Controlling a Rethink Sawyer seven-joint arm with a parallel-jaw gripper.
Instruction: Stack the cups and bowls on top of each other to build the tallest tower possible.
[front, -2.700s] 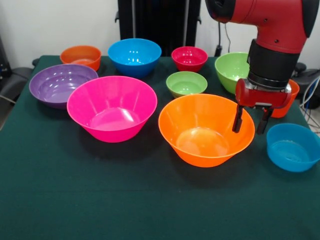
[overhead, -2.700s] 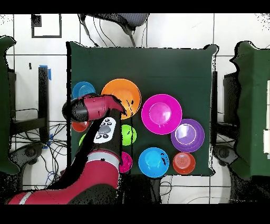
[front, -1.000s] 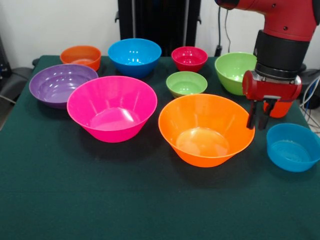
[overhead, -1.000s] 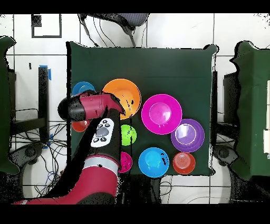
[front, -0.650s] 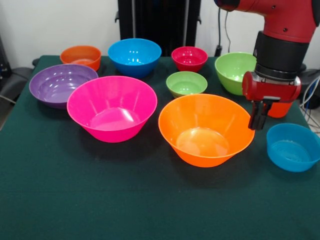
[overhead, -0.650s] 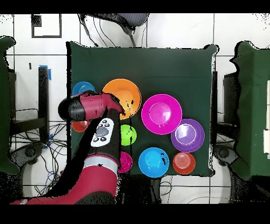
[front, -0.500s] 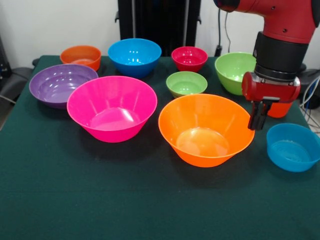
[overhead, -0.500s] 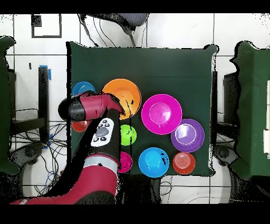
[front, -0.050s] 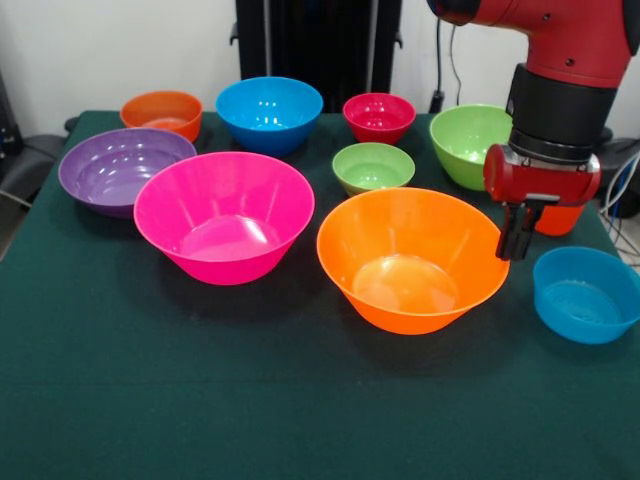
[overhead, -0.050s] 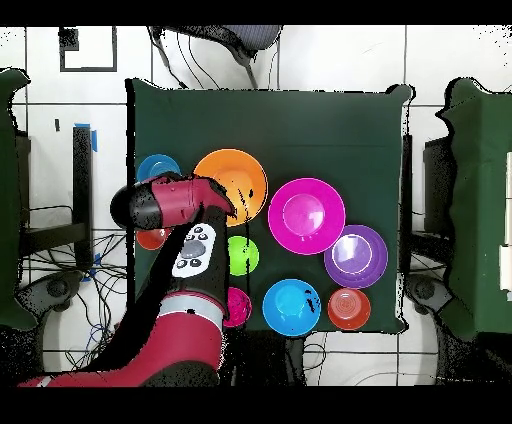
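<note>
— So where is the gripper (front, -0.050s: 516, 243) right now?
— At the right rim of the large orange bowl (front, -0.050s: 412, 260), seen from the front. Its two dark fingers (front, -0.050s: 510, 235) are drawn together and seem to pinch that rim.
— Is the bowl lifted?
— No, it sits rim up on the green table (front, -0.050s: 200, 390), just beside the large pink bowl (front, -0.050s: 224, 215).
— And the other bowls?
— All apart and upright, none stacked. At the back stand the small orange bowl (front, -0.050s: 163, 113), the blue bowl (front, -0.050s: 269, 112) and the small red bowl (front, -0.050s: 379, 116). The purple bowl (front, -0.050s: 122, 168) is at the left, touching or nearly touching the pink one. The small green bowl (front, -0.050s: 373, 166) sits behind the large orange bowl, and the bigger green bowl (front, -0.050s: 465, 142) is partly hidden by the arm (front, -0.050s: 560, 70).
— Anything near the gripper?
— The small blue bowl (front, -0.050s: 585, 293) lies just to its right, and the orange-red cup (front, -0.050s: 560, 215) peeks out behind the gripper body, mostly covered.
— What does the overhead view add?
— The arm covers the gripper there; the large orange bowl (overhead, -0.050s: 238, 176) shows beside the arm's head
</note>
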